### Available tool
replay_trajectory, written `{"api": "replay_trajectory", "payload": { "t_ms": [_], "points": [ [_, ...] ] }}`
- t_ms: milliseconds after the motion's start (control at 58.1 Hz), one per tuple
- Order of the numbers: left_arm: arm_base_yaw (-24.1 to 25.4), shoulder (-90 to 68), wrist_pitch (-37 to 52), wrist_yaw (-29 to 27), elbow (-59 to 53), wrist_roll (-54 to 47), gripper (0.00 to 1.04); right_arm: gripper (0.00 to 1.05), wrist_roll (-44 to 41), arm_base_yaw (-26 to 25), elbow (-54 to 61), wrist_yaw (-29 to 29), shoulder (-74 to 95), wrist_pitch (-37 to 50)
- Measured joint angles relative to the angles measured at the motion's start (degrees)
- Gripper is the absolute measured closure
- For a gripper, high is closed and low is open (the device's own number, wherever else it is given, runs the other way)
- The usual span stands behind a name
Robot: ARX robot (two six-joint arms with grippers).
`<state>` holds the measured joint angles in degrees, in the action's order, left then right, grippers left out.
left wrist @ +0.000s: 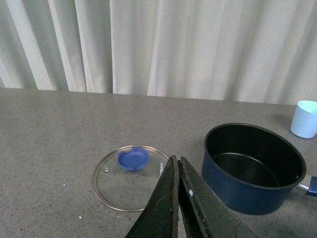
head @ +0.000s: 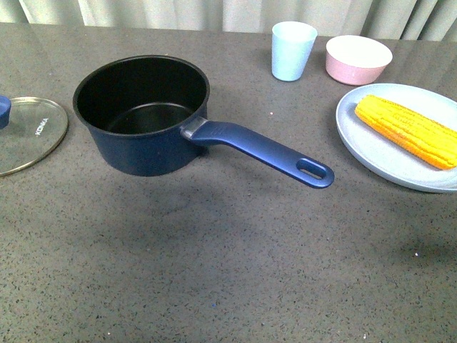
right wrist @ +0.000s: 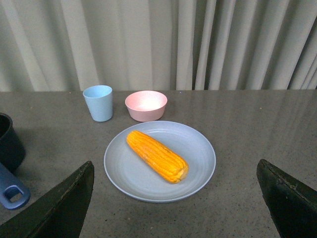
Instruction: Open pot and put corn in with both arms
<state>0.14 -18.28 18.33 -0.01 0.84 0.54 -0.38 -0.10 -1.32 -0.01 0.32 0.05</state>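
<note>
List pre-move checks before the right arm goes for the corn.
1. The pot uncovered: ok, the lid lies on the table beside it.
2. Inside of the pot empty: ok.
3. The corn lying free on the plate: ok.
4. The right gripper open, corn ahead of it: ok.
5. The left gripper clear of the pot: ok, shut on nothing.
6. Clearance of the right gripper above the plate: cannot tell.

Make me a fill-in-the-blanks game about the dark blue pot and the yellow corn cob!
1. The glass lid with the blue knob lies on the grey ____.
2. The yellow-orange corn cob lies on the round light blue ____.
3. The black left gripper is ____, holding nothing.
4. The small round bowl beside the light blue cup is ____.
Missing words: table; plate; shut; pink.
</note>
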Motion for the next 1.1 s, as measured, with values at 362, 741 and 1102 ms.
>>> {"api": "replay_trajectory", "payload": {
  "t_ms": [362, 741, 1102],
  "points": [
    [0.0, 6.3, -6.2, 0.0, 0.0, 0.0, 1.03, 0.09, 0.0, 0.0, 0.0, 0.0, 0.0, 0.0],
    [0.0, 17.4, -18.3, 0.0, 0.0, -0.1, 1.03, 0.09, 0.0, 0.0, 0.0, 0.0, 0.0, 0.0],
    [0.0, 17.4, -18.3, 0.0, 0.0, -0.1, 0.63, 0.09, 0.0, 0.0, 0.0, 0.0, 0.0, 0.0]
  ]
}}
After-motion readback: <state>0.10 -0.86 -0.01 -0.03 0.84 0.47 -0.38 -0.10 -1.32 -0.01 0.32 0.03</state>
